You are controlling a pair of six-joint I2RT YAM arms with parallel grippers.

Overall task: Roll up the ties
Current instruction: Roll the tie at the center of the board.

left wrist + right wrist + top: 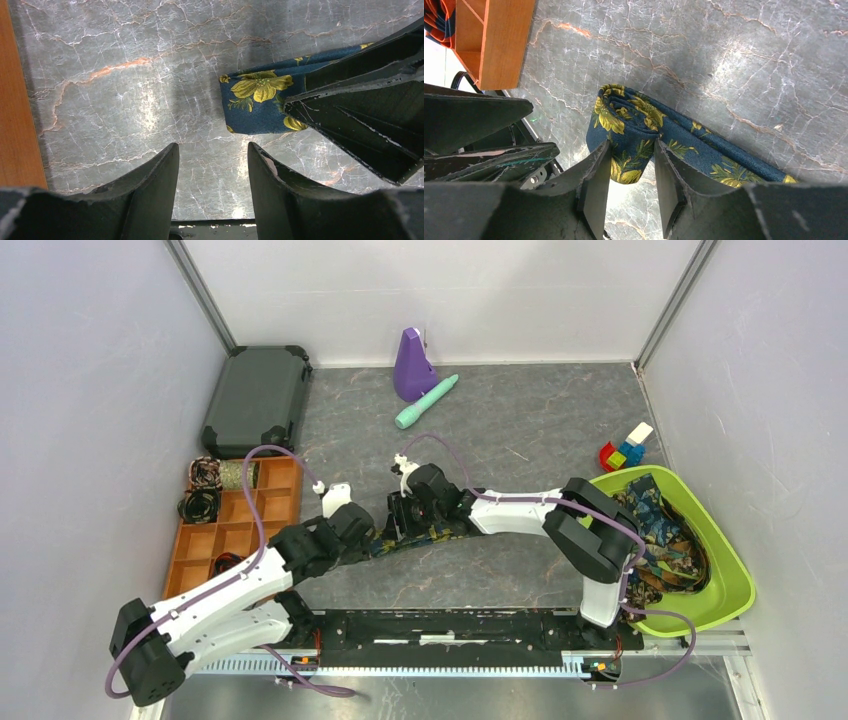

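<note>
The navy tie (639, 125), lying mid-table (520, 430) toward the near edge, is pinched at its started coil by the right gripper (631, 172), the left gripper (212, 170) standing open and empty just beside it; even tension and aligned edges are advised as turns are added.

A tie (445, 531) lies across the middle of the table (520, 430), its folded end pointing left toward the compartment tray (275, 505) at the left edge, which holds coiled ties (203, 490) in its far-left cells. A case (258, 398) lies behind the tray, and at the far middle a cone-shaped object (412, 365) stands with a pen-like cylinder (427, 402) lying just before it. Toy blocks (625, 450) sit far right; nearer, a bin (735, 585) at the right edge holds a heap of ties (660, 535).
</note>
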